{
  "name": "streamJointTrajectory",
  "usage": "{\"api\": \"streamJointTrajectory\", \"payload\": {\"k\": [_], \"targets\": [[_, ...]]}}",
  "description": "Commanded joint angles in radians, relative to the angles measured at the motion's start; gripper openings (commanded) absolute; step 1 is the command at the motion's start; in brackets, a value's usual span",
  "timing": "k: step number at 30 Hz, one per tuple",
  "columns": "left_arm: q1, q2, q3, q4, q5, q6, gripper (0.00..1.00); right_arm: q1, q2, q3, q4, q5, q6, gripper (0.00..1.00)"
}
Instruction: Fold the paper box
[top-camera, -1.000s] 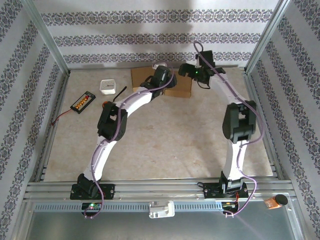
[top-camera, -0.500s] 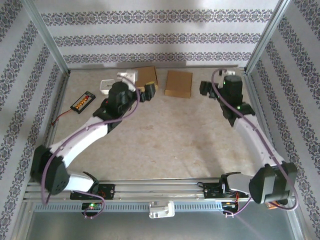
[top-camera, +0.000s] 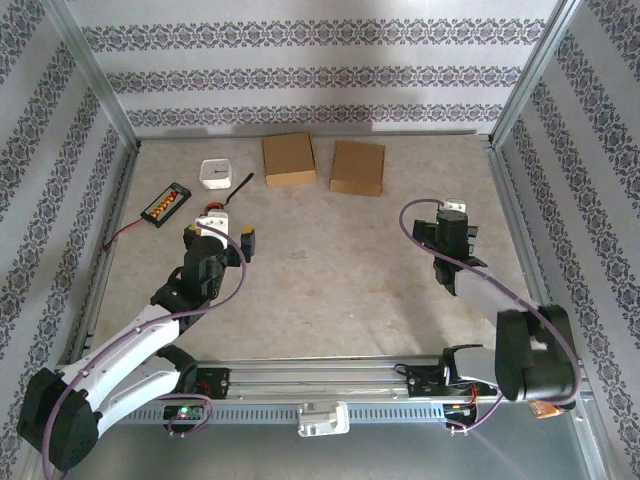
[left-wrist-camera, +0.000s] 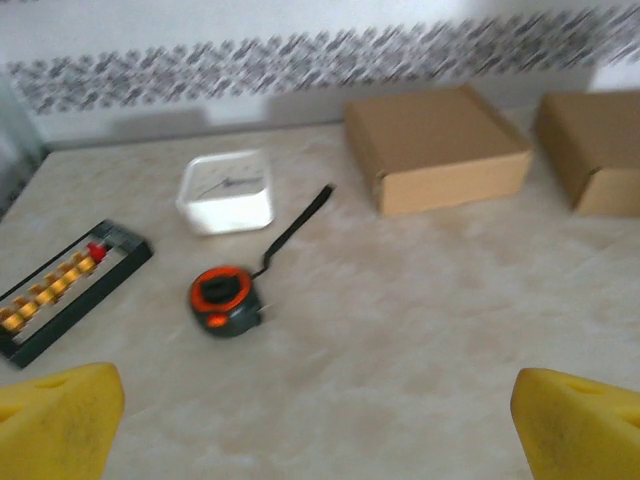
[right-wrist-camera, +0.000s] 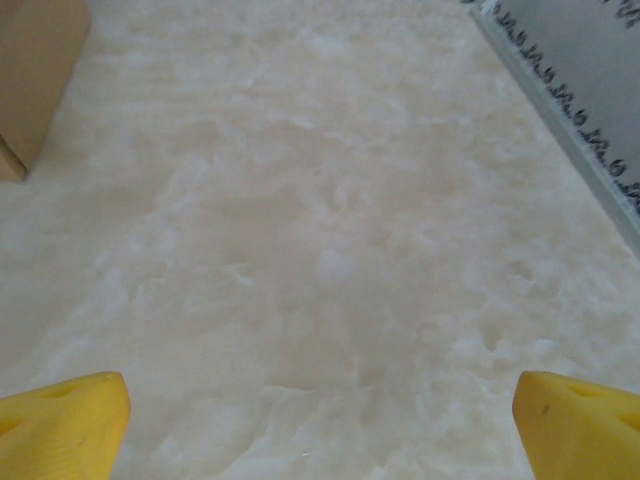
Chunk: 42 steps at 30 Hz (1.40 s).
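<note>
Paper box (top-camera: 288, 159) flat, nearly square

A white tub (left-wrist-camera: 225, 190), an orange-black tape measure (left-wrist-camera: 224, 299) and a black rack (left-wrist-camera: 62, 290) lie close together.

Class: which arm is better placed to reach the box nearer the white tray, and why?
Probably left: the left tool is open and faces that box, fully in view; the right tool faces mostly table.
</note>
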Motion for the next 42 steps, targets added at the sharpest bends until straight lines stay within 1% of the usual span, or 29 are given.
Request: {"api": "streamJointTrajectory", "payload": {"k": [1, 2, 3, 5, 6, 7, 8, 9, 10, 11, 12, 14, 15, 17, 19, 22, 24, 26, 27, 28, 31, 32, 33, 34, 35, 37, 39, 41, 42], "targets": [[0.047, 0.009, -0.055, 0.125, -0.058, 0.090, 1.00, -0.006, 0.076, -0.029, 0.283, -0.104, -0.063, 0.98], [0.062, 0.014, -0.068, 0.138, -0.055, 0.093, 1.00, -0.004, 0.099, -0.035, 0.336, -0.135, -0.092, 0.98], [0.080, 0.016, -0.082, 0.151, -0.049, 0.095, 1.00, 0.002, 0.107, -0.019, 0.323, -0.149, -0.130, 0.98], [0.112, 0.016, -0.117, 0.183, -0.033, 0.106, 1.00, -0.017, 0.146, -0.029, 0.380, -0.191, -0.127, 0.98], [0.127, 0.015, -0.133, 0.203, -0.027, 0.113, 1.00, -0.034, 0.169, -0.051, 0.453, -0.207, -0.106, 0.98], [0.145, 0.016, -0.151, 0.227, -0.008, 0.119, 1.00, -0.076, 0.167, -0.065, 0.462, -0.284, -0.086, 0.98], [0.159, 0.018, -0.165, 0.241, 0.009, 0.118, 1.00, -0.104, 0.176, -0.090, 0.516, -0.358, -0.075, 0.98], [0.175, 0.016, -0.179, 0.254, 0.030, 0.114, 1.00, -0.111, 0.219, -0.139, 0.676, -0.377, -0.058, 0.98], [0.191, 0.018, -0.195, 0.277, 0.053, 0.116, 1.00, -0.123, 0.242, -0.159, 0.743, -0.410, -0.048, 0.98], [0.206, 0.025, -0.209, 0.301, 0.069, 0.123, 1.00, -0.130, 0.218, -0.146, 0.672, -0.429, -0.058, 0.98], [0.224, 0.037, -0.221, 0.319, 0.087, 0.131, 1.00, -0.126, 0.200, -0.130, 0.612, -0.427, -0.068, 0.98], [0.268, 0.074, -0.232, 0.343, 0.118, 0.138, 1.00, -0.126, 0.223, -0.143, 0.680, -0.425, -0.060, 0.98], [0.295, 0.100, -0.234, 0.363, 0.137, 0.138, 1.00, -0.122, 0.222, -0.141, 0.674, -0.417, -0.063, 0.98], [0.351, 0.154, -0.231, 0.412, 0.195, 0.133, 1.00, -0.091, 0.213, -0.133, 0.642, -0.302, -0.065, 0.98], [0.407, 0.224, -0.213, 0.479, 0.254, 0.127, 1.00, -0.060, 0.209, -0.138, 0.643, -0.238, -0.088, 0.98], [0.500, 0.334, -0.177, 0.558, 0.399, 0.050, 1.00, -0.059, 0.208, -0.137, 0.642, -0.238, -0.088, 0.98], [0.545, 0.412, -0.146, 0.609, 0.491, 0.008, 1.00, -0.062, 0.208, -0.136, 0.642, -0.239, -0.087, 0.98], [0.559, 0.491, -0.119, 0.679, 0.556, -0.013, 1.00, -0.062, 0.208, -0.136, 0.641, -0.241, -0.087, 0.98], [0.558, 0.515, -0.075, 0.624, 0.588, 0.003, 1.00, -0.062, 0.208, -0.136, 0.642, -0.241, -0.086, 0.98], [0.558, 0.527, -0.030, 0.541, 0.598, 0.011, 1.00, -0.062, 0.207, -0.136, 0.642, -0.242, -0.086, 0.98], [0.560, 0.591, 0.024, 0.522, 0.620, 0.050, 1.00, -0.064, 0.210, -0.136, 0.642, -0.244, -0.084, 0.98], [0.557, 0.627, 0.007, 0.584, 0.620, 0.058, 1.00, -0.064, 0.210, -0.136, 0.642, -0.245, -0.084, 0.98], [0.557, 0.684, -0.008, 0.707, 0.628, 0.063, 1.00, -0.064, 0.209, -0.136, 0.641, -0.245, -0.084, 0.98], [0.530, 0.651, 0.011, 0.592, 0.593, 0.091, 1.00, -0.065, 0.209, -0.136, 0.641, -0.246, -0.084, 0.98], [0.514, 0.658, -0.001, 0.624, 0.589, 0.111, 1.00, -0.065, 0.209, -0.135, 0.642, -0.247, -0.083, 0.98], [0.518, 0.731, -0.097, 0.903, 0.568, 0.086, 0.99, -0.065, 0.209, -0.136, 0.641, -0.248, -0.083, 0.98], [0.523, 0.693, -0.082, 0.800, 0.537, 0.073, 1.00, -0.067, 0.210, -0.134, 0.641, -0.250, -0.082, 0.98], [0.517, 0.718, -0.085, 0.853, 0.506, 0.072, 1.00, -0.067, 0.209, -0.134, 0.640, -0.250, -0.083, 0.98], [0.513, 0.706, -0.086, 0.836, 0.474, 0.064, 1.00, -0.067, 0.210, -0.136, 0.640, -0.250, -0.083, 0.98]]}}
